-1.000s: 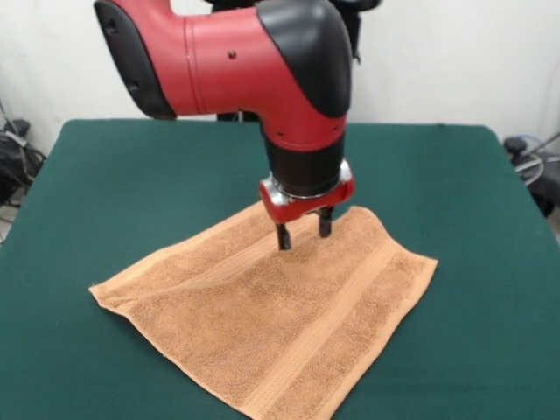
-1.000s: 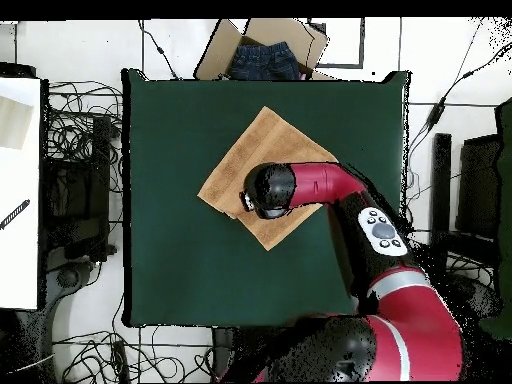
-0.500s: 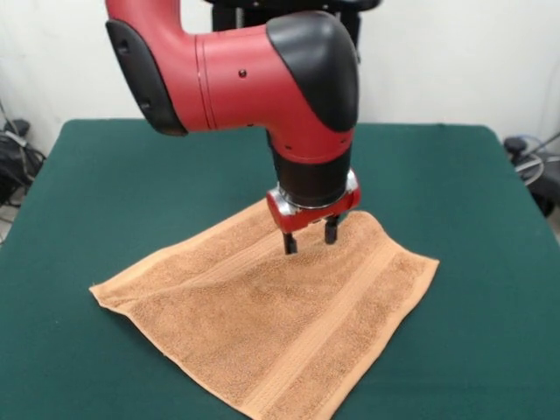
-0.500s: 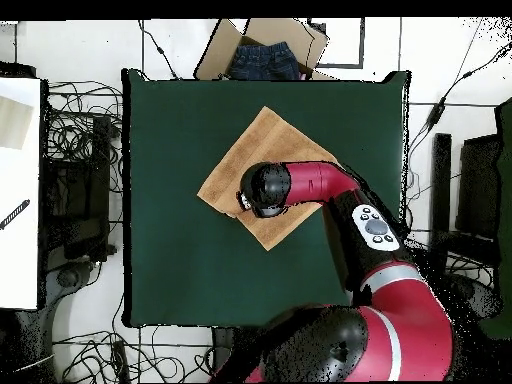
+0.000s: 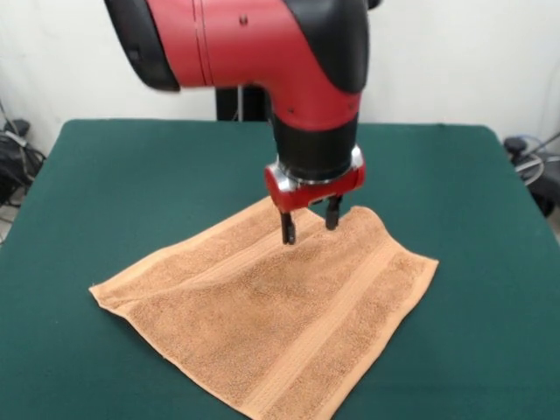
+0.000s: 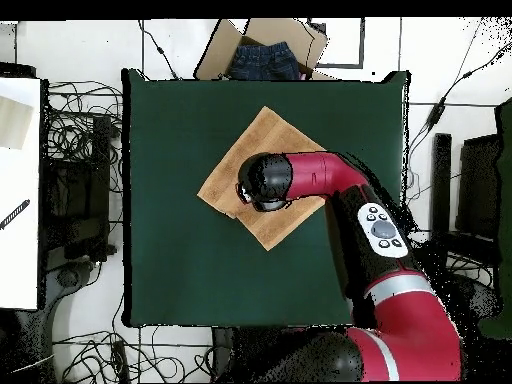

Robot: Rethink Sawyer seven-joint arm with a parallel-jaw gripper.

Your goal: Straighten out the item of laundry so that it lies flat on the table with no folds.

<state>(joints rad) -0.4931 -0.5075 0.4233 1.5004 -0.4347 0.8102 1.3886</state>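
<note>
A light orange-brown terry towel (image 5: 271, 311) lies spread on the dark green counter (image 5: 105, 184), turned so that its corners point like a diamond; in the overhead view the towel (image 6: 262, 142) sits a little toward the upper middle of the counter (image 6: 170, 250), well inside every edge. From the front, the cloth looks mostly flat, with woven border bands running across it near two opposite edges, and the near corner reaches the bottom of the picture. The left corner shows a slightly thickened, doubled-looking edge, and the far corner rises in a soft hump just behind the arm's tip. The red and black arm (image 5: 262, 44) comes down over the far part of the towel, and its end effector (image 5: 310, 221) hangs with two short dark fingers (image 5: 288, 229) pointing straight down, set apart with a clear gap between them and nothing held in that gap. The fingertips hover several centimetres above the towel's surface near its far corner; they do not touch the pile. In the overhead view the arm (image 6: 330, 180) covers the towel's middle and hides the end effector. Beyond the counter's top edge in that view lies an open cardboard box (image 6: 262, 50) with dark blue denim inside.
</note>
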